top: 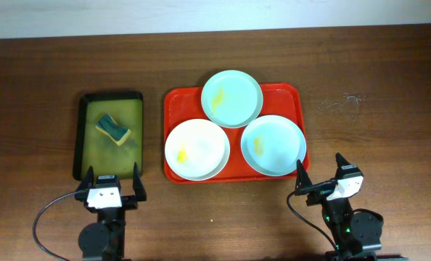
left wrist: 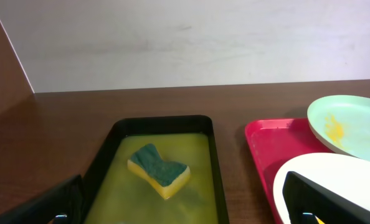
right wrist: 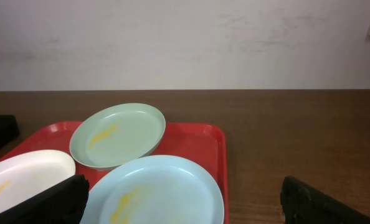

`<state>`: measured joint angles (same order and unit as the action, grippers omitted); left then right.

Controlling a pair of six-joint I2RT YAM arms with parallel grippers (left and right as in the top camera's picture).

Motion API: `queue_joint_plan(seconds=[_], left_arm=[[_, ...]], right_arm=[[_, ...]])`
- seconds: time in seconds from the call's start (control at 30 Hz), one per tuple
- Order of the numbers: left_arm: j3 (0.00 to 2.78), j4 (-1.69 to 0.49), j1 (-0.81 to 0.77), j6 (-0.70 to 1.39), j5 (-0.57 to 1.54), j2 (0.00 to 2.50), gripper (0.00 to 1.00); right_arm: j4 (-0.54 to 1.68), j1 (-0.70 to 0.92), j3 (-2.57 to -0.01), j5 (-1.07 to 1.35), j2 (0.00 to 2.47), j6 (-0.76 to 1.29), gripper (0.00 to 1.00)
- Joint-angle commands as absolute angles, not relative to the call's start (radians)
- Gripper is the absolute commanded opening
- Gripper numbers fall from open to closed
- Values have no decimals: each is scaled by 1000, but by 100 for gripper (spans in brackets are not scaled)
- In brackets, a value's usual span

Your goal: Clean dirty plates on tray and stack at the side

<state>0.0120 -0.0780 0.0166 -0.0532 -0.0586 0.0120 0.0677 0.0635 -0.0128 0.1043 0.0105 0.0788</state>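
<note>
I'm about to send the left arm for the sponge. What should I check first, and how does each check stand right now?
1. Left claw open and empty: ok.
2. Right claw open and empty: ok.
3. Sponge lies free in the black tray, green side up: ok.
4. All three plates sit on the red tray, namely the white plate, mint plate and blue plate: ok.
5. Plates clean: not ok, each shows a yellow smear.
6. Sponge wet enough to wipe: cannot tell.
</note>
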Motion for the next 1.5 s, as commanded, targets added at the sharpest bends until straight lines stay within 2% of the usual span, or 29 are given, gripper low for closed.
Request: queue_joint_plan(seconds=[0.0, 0.07, 0.1, 0.2, 0.27, 0.37, 0.4, 0.43, 0.5, 0.57, 0.67, 0.77, 0.83, 0.93, 1.0, 1.1, 1.3, 1.47], left_arm=[[9, -82, 23, -69, -44, 14, 99], [9, -81, 23, -69, -44, 14, 99], [9, -52, 22, 1, 46, 14, 99], [9, -21, 22, 229, 494, 14, 99], [9, 191, 22, 285, 682, 14, 99], [10, 584, 22, 332, 653, 14, 99], [27, 670, 22, 356, 572, 14, 99], [47, 664, 22, 355, 530, 14, 99], [139, 509, 23, 315, 424, 33, 99], [374, 5, 23, 176, 330, 165, 99], [619, -405, 22, 48, 365, 474, 99], [712, -442, 23, 48, 511, 735, 99], [765, -440, 23, 114, 415, 854, 99], [989, -617, 23, 224, 103, 1100, 99], [1115, -688, 23, 224, 83, 1233, 99], [1145, -705, 23, 223, 81, 1341, 99], [1305, -812, 88, 480, 25, 1595, 99], [1340, -733, 180, 524, 3, 1737, 99]], right_arm=[[72, 72, -6, 96, 13, 83, 99], [72, 72, -6, 96, 13, 83, 99], [71, 72, -6, 96, 13, 83, 99], [71, 72, -6, 96, 13, 83, 99], [71, 72, -6, 96, 13, 83, 99], [71, 72, -6, 96, 13, 83, 99], [71, 72, -6, 96, 13, 83, 99], [72, 72, -6, 96, 13, 83, 99], [71, 72, -6, 96, 13, 83, 98], [71, 72, -6, 96, 13, 83, 99], [71, 72, -6, 96, 13, 83, 99], [72, 72, -6, 96, 13, 83, 99], [71, 72, -6, 96, 13, 83, 99], [71, 72, -6, 96, 13, 83, 99], [71, 72, -6, 96, 13, 83, 99], [71, 72, -6, 96, 13, 83, 99], [71, 72, -6, 96, 13, 83, 99], [71, 72, -6, 96, 13, 83, 99]])
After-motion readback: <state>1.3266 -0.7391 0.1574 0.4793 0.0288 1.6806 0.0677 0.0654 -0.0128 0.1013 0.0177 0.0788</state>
